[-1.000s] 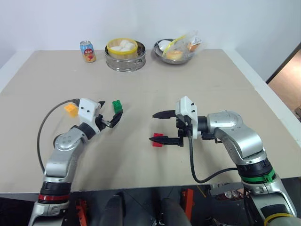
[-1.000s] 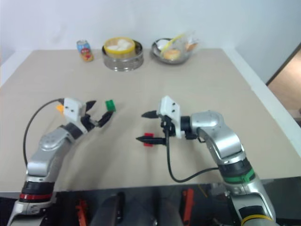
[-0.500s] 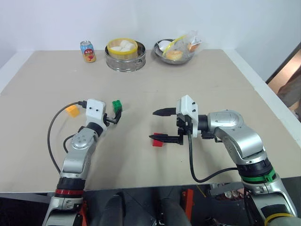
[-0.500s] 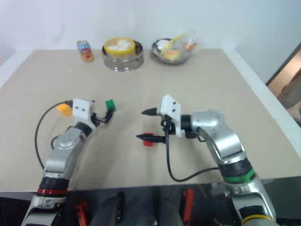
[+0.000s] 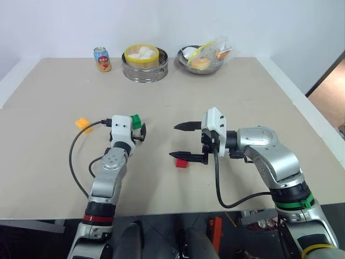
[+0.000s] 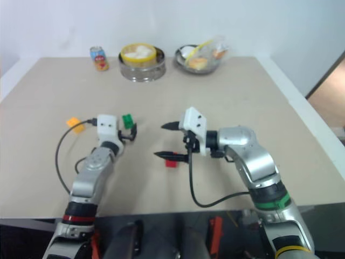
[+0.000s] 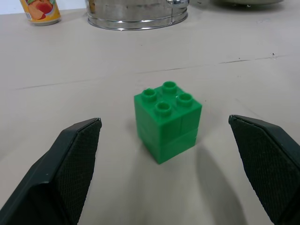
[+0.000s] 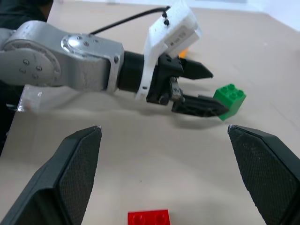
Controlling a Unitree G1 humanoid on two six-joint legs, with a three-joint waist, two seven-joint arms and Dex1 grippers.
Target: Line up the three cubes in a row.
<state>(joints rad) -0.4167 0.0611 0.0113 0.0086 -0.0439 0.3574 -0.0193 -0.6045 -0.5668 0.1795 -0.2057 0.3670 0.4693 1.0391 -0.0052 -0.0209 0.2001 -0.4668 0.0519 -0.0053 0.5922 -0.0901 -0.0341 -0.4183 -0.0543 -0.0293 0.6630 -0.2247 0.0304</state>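
The green cube (image 7: 167, 119) sits studs up, one corner toward the left pincer (image 7: 173, 173), whose fingers stand apart around it. The right pincer (image 5: 181, 142) gapes above the flat-lying red cube (image 5: 181, 162).

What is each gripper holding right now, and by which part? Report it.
Nothing is held. The left gripper has open jaws on either side of the green studded plastic cube, not touching. The right gripper hangs open above the red studded plastic cube.

Glossy plastic green cube (image 7: 168, 120), matt beige table (image 7: 243, 84), shiny metal steamer (image 5: 144, 70)
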